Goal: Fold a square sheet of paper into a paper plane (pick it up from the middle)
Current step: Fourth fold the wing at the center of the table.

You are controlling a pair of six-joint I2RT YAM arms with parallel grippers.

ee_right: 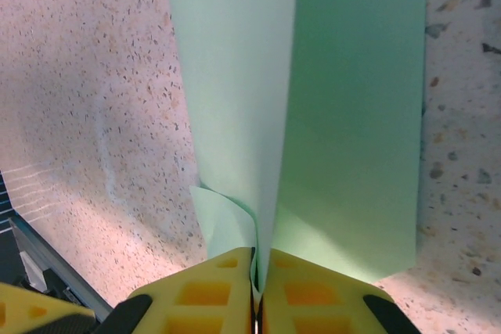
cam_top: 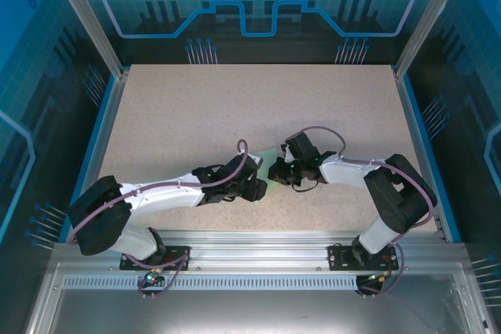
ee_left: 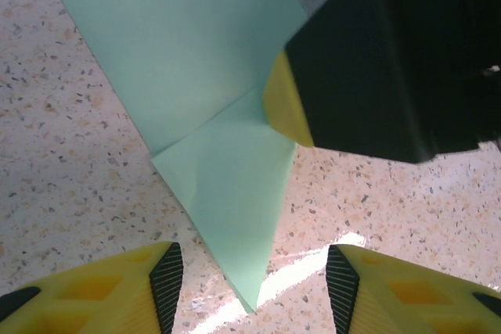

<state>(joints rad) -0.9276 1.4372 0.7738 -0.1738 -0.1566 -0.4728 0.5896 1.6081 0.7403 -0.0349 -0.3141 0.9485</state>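
Right end effector (ee_right: 258,291) clamps paper (ee_right: 352,115) edge; left end effector (ee_left: 254,287) open around tip.

Reads as thin matt paper: the mint-green sheet of paper (ee_left: 196,76), smooth apart from sharp creases and a soft crumpled curl at the right gripper (ee_right: 258,275). Hard yellow plastic, faintly glossy, on the left gripper (ee_left: 253,275) fingers (ee_left: 109,291), with black ribbed, rubbery-looking pads (ee_left: 166,275). Speckled stone-look tabletop (cam_top: 235,107), smooth with a dull sheen. Brushed bare metal along the near rail (cam_top: 258,242). Moulded black and white plastic on the arm shells (cam_top: 149,193).
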